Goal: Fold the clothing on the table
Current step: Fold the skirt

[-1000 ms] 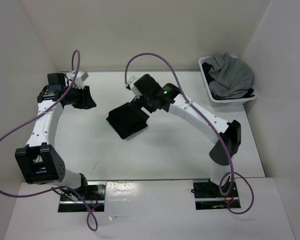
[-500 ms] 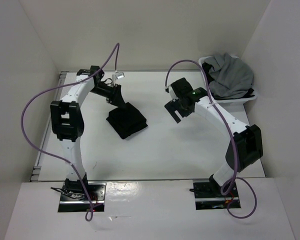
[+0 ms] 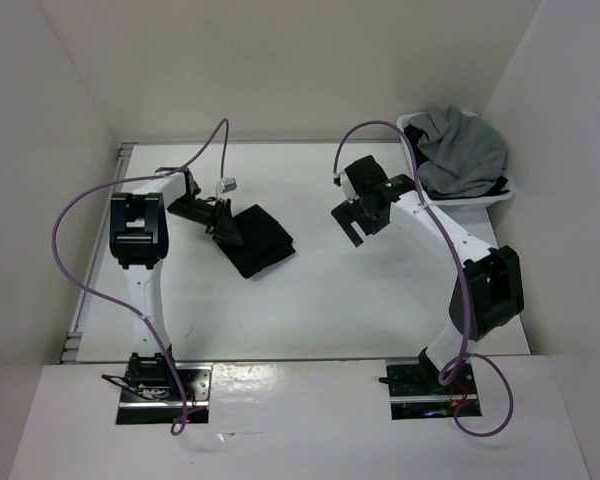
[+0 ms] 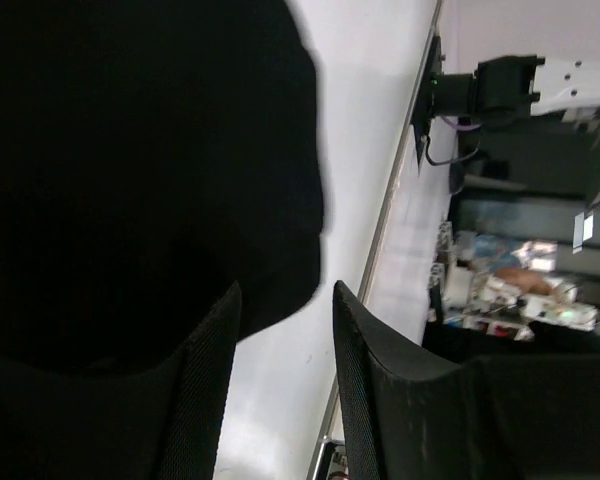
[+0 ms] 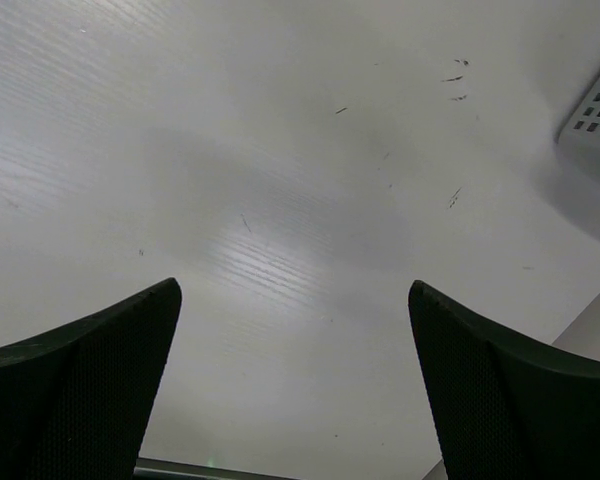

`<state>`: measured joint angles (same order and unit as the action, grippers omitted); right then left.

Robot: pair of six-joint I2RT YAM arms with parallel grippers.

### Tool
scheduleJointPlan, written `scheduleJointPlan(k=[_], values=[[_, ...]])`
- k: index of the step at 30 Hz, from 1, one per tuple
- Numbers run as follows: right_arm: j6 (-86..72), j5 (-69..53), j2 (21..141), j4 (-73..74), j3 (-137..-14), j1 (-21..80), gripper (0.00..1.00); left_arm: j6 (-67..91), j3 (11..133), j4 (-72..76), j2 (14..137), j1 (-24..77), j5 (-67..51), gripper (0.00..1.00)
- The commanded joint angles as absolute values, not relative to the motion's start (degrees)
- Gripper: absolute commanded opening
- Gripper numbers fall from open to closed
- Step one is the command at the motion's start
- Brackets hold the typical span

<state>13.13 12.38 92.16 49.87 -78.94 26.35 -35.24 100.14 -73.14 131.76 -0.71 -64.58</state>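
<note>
Clothing lies as a compact black block on the table, toward 9 o'clock of its centre; your left gripper sits at the block's 9 o'clock edge, jaws part-way apart, clamping nothing; your right gripper, jaws spread wide, hangs over white tabletop at the block's 3 o'clock, well clear.

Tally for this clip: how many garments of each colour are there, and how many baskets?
black garment: 1
grey garment: 1
white basket: 1
Total: 3
The dark bits at the basket's edge are too unclear to count.
</note>
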Motion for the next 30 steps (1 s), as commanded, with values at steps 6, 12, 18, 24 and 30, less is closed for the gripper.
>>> scheduleJointPlan(k=[6, 12, 18, 24, 30], values=[[12.5, 9.8, 94.6, 47.4, -80.7, 26.0, 0.98, -38.8, 101.8, -74.2, 145.2, -5.4, -67.6, 0.47], [12.5, 9.8, 93.3, 46.8, -80.2, 26.0, 0.98, -38.2, 101.0, -74.2, 145.8, -5.4, -66.5, 0.47], [12.5, 9.8, 89.0, 47.4, -79.6, 26.0, 0.98, -36.5, 98.9, -74.2, 131.5, -5.4, -64.5, 0.45], [12.5, 9.1, 81.7, 47.4, -76.7, 24.9, 0.98, -25.5, 105.7, -73.5, 106.3, -4.7, -56.8, 0.55], [11.7, 4.8, 70.2, 44.7, -69.5, 16.4, 0.98, -12.0, 97.6, -57.9, 82.9, -7.6, -38.4, 0.93]])
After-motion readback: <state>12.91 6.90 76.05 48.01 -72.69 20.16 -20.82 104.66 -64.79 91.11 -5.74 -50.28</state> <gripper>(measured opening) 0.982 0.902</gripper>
